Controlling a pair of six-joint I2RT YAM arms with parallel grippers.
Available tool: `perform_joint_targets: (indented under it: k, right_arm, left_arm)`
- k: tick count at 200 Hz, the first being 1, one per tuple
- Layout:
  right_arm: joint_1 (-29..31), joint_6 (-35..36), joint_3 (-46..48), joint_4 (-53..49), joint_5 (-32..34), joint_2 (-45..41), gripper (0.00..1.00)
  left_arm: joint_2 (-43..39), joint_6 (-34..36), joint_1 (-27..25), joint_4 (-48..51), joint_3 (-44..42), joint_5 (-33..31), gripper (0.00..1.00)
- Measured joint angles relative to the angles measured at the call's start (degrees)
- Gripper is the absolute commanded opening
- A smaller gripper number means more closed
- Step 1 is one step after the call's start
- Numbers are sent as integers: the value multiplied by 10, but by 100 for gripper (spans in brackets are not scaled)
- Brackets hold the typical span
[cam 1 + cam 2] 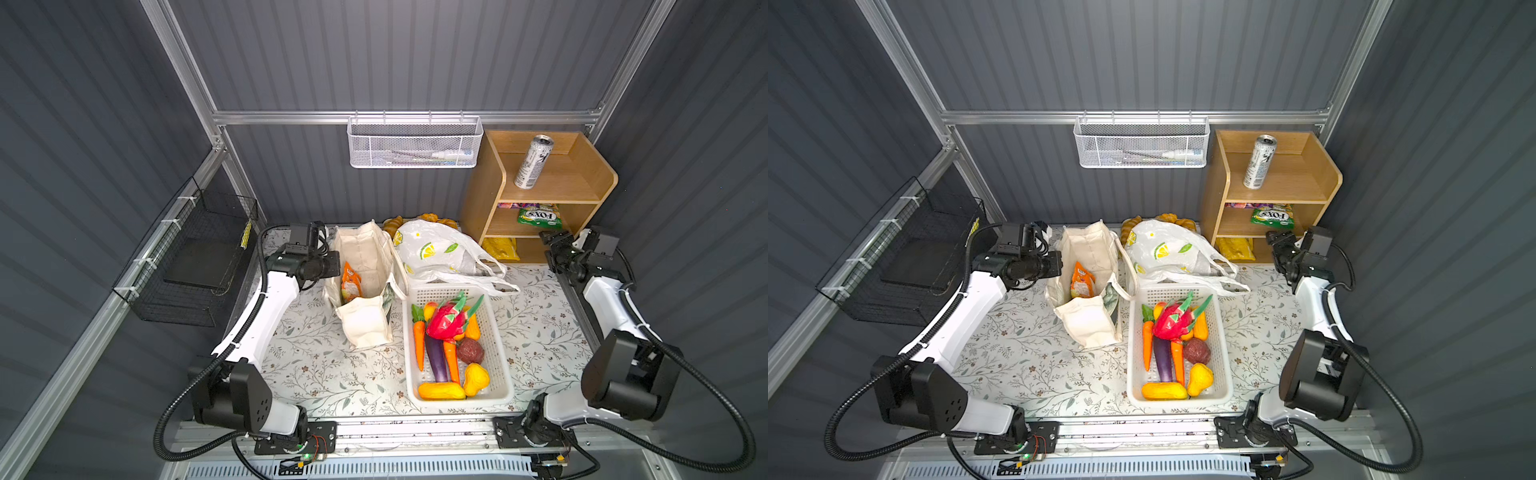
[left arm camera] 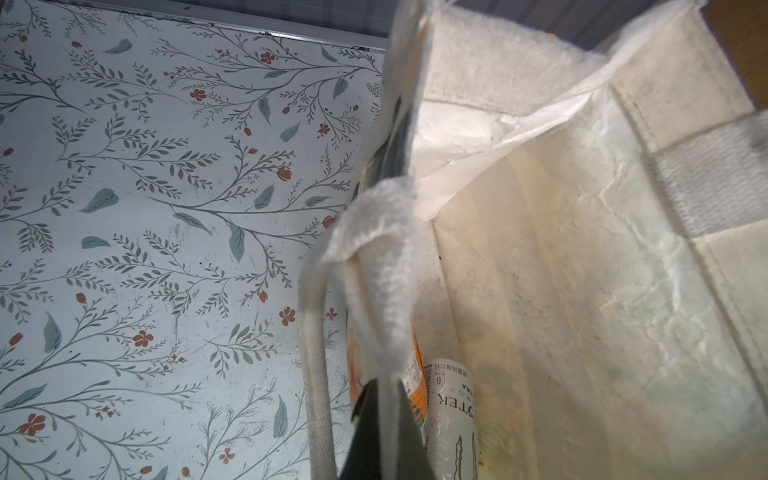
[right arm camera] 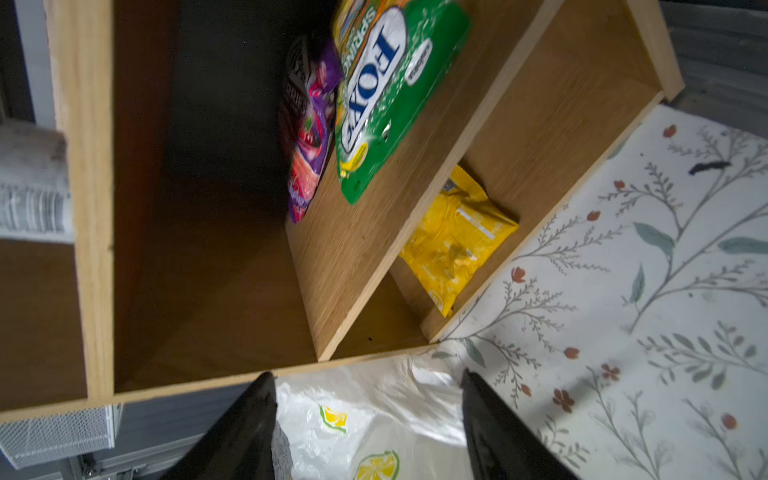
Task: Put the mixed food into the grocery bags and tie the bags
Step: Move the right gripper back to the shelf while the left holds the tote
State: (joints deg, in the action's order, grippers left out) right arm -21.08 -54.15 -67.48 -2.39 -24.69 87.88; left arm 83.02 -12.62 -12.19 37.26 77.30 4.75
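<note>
In both top views the cream canvas tote point(image 1: 365, 266) point(image 1: 1090, 257) stands open at the back middle, with an orange packet point(image 1: 350, 282) inside. My left gripper point(image 1: 332, 257) point(image 2: 388, 382) is shut on the tote's left handle strap. The left wrist view also shows a silver can point(image 2: 453, 419) down inside the tote. The lemon-printed plastic bag point(image 1: 436, 249) point(image 3: 374, 432) lies to the tote's right. My right gripper point(image 1: 548, 239) point(image 3: 368, 376) hangs open and empty in front of the wooden shelf point(image 1: 598, 183). The shelf holds a tall can point(image 1: 534, 162), a green candy packet point(image 3: 386, 95) and a yellow packet point(image 3: 457, 237). A purple eggplant point(image 1: 437, 357) lies in the white basket.
The white perforated basket point(image 1: 496, 370) of toy produce, with a pink dragon fruit point(image 1: 446, 320) on top, stands in front of the bags. Bread rolls point(image 1: 392, 224) lie behind them. A white mesh basket point(image 1: 415, 143) hangs on the back rail and a black wire basket point(image 1: 195, 266) on the left wall.
</note>
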Motion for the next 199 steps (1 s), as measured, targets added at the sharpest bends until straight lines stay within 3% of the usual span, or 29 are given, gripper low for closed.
perform_joint_targets:
  k: [58, 122, 199]
  right_arm:
    - [-22, -26, -106, 39, 0, 100, 61]
    - [-22, -40, -156, 53, 5, 176, 51]
    - [-22, -37, -189, 45, 20, 213, 56]
  left_arm:
    - [-2, 0, 0, -2, -2, 5, 0]
    - [-3, 0, 0, -5, -2, 17, 0]
    - [-3, 0, 0, -7, -2, 24, 0]
